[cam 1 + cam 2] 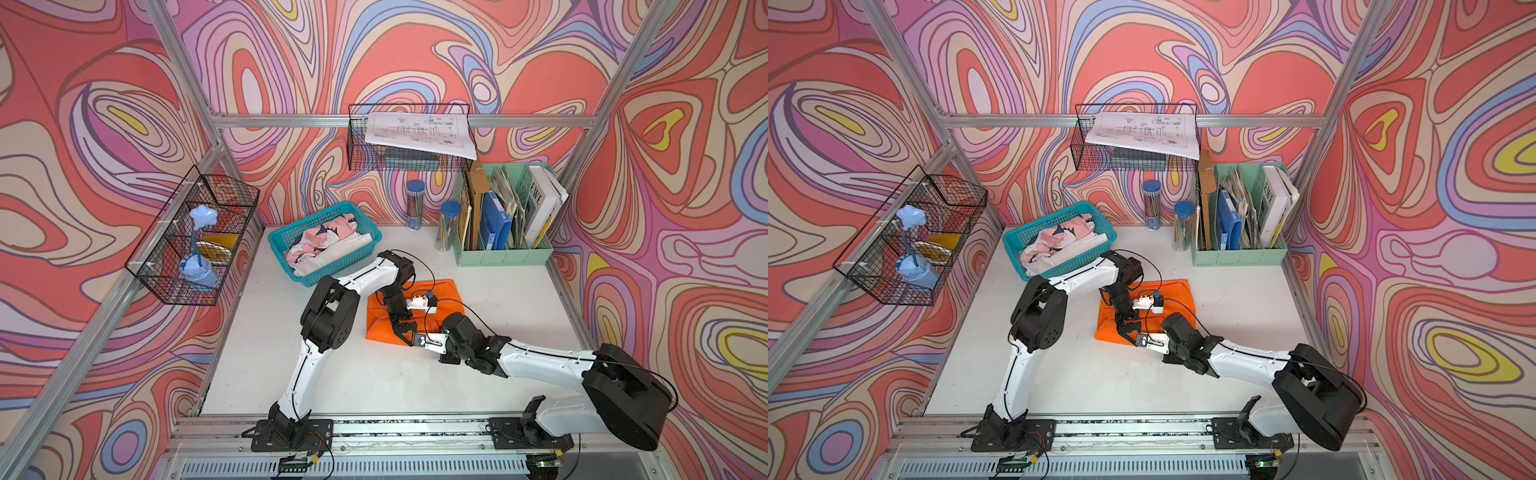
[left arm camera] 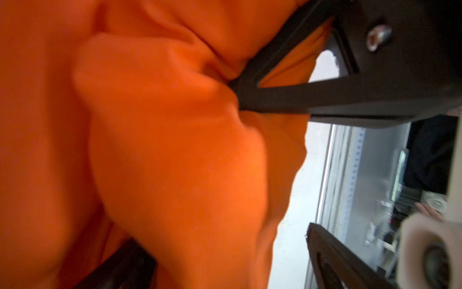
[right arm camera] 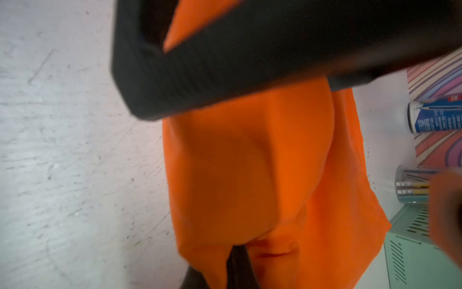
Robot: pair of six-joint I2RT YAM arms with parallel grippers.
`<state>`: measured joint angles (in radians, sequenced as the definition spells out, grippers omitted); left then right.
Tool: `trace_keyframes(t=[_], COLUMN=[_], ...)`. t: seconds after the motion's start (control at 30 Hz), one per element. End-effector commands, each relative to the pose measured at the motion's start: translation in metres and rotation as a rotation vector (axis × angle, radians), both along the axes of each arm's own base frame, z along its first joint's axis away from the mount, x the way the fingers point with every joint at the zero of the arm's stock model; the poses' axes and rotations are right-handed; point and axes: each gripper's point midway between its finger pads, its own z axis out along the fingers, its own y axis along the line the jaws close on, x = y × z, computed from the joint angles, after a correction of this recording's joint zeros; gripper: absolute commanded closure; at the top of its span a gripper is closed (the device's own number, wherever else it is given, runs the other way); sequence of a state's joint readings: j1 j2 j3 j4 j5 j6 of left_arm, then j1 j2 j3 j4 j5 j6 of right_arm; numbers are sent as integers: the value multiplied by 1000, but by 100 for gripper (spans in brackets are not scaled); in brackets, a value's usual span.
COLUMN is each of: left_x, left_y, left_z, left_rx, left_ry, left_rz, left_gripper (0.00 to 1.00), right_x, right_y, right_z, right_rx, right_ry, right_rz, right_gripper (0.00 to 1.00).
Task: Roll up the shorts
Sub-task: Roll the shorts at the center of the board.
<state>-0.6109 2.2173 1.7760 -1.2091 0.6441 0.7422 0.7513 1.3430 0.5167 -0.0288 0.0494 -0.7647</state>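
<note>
Both arms crowd one spot here, near the centre in both top views. The shorts [image 1: 451, 291] [image 1: 1183, 295] lie on the white bench [image 1: 374, 386]. Their far part is spread flat and their lower edge is bunched into a thick fold, which looks like the start of the roll.

The left gripper [image 1: 402, 329] points down onto that fold. In the left wrist view its fingers [image 2: 287, 100] stand wide apart, one tip touching a bulge of orange cloth, straddling it rather than pinching. I'd say that's to pin the bulk so it can't spring open.

The right gripper [image 1: 413, 338] comes in low from the lower right to the same edge, almost touching its partner. Its fingers [image 3: 250, 75] are closed. Whether cloth is caught between them is hidden by blur, but I'd guess it means to take the hem.

The flat cloth beyond gives the roll room to travel. The teal basket [image 1: 309, 221] sits upper left, well clear.
</note>
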Motion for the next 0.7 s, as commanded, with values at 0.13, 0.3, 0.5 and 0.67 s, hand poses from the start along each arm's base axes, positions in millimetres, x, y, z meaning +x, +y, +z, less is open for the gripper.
trace_keyframes(t=[0.13, 0.3, 0.5, 0.67], left_x=[77, 104, 99, 80], left_y=[21, 45, 60, 45], left_z=[79, 123, 141, 122], left_rx=[-196, -277, -317, -292], left_ry=[-517, -894, -1158, -1209], left_rz=[259, 439, 495, 325], left_gripper=[1, 2, 2, 1], right_x=[-13, -7, -6, -2], right_y=[-1, 5, 12, 14], right_z=[-3, 10, 15, 12], right_rx=[125, 271, 331, 384], right_ry=[188, 373, 692, 975], right_rz=[-6, -20, -63, -130], right_gripper=[100, 100, 100, 100])
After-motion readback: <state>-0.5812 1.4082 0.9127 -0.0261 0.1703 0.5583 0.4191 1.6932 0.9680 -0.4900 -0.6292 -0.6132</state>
